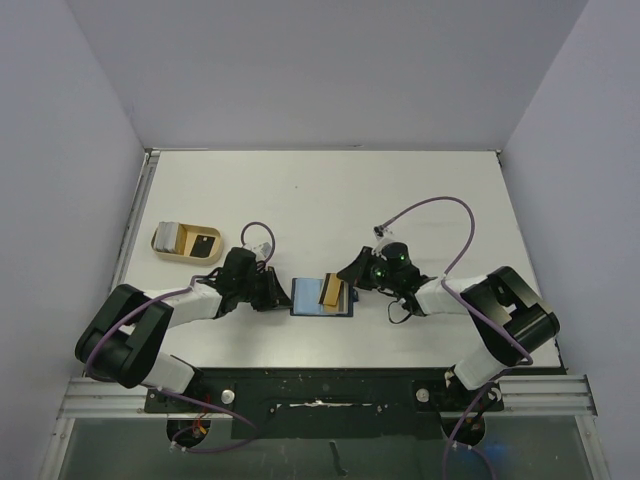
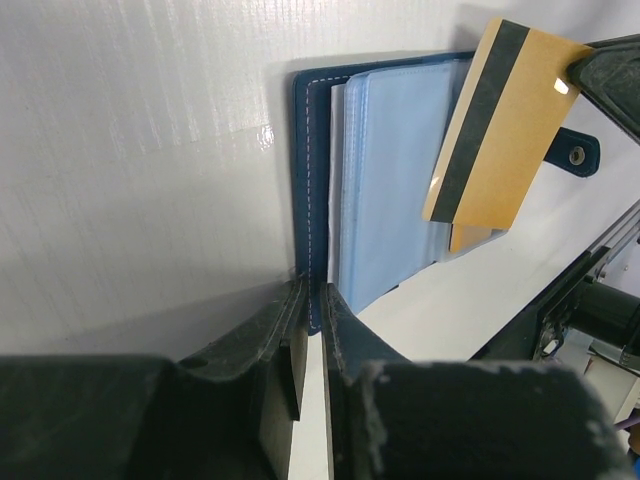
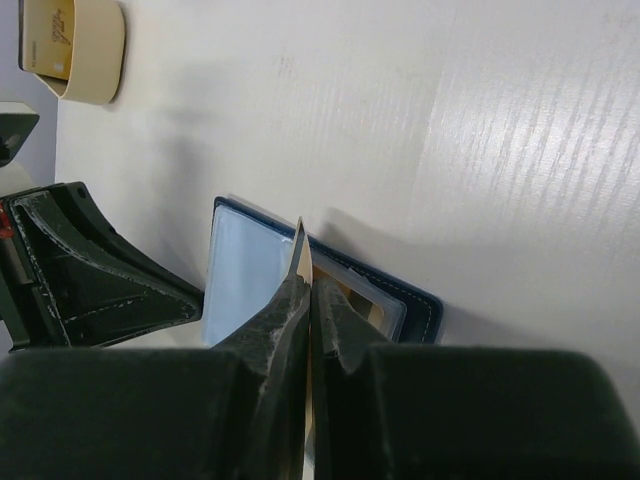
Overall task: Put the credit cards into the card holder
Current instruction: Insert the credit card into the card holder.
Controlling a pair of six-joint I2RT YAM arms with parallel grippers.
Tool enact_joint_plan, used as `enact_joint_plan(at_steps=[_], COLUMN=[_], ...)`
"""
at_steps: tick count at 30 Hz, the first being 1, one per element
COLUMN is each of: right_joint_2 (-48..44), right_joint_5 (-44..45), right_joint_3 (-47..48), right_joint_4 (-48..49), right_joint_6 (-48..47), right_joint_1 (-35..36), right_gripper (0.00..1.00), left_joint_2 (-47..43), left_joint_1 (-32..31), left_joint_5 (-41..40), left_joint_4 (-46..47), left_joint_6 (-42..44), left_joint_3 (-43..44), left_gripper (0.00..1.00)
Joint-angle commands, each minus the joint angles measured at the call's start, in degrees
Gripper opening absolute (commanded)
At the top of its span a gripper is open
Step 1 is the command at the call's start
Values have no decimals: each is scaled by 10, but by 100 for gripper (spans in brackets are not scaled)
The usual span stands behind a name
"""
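Left fingers [image 2: 275,350] pinch the edge of the open card holder [image 2: 390,170], lying mid-bench [image 1: 400,200]. Right fingers [image 3: 285,320] are clamped on the tan card [image 2: 500,120], right over it. Card looks thin, stiff and slick, so I'd grip it by the short end.

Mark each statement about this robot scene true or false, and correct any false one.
1. The card holder lies open on the table. True.
2. The right gripper is shut on the tan card. True.
3. The left gripper is open and clear of the card holder. False: it is shut on the edge of the holder's navy cover.
4. The beige tray has nothing in it. False: a black card and a paler item lie in it.
5. The tan card has a dark stripe along one long edge. True.
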Motion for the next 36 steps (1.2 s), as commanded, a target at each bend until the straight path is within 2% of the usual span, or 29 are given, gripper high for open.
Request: enact_joint_plan(at_steps=[1, 36], right_joint_2=[-7, 20], right_joint_5=[24, -4], right_joint_3=[9, 38], right_joint_4=[22, -4], right_joint_6=[-24, -29], right_joint_1=[17, 37], right_gripper=[0, 0], left_joint_2=[4, 16], left_joint_1=[-6, -8], left_joint_5=[3, 9], left_joint_4=[22, 31], left_joint_6=[-4, 0], left_joint_3=[-3, -2], left_gripper=[11, 11])
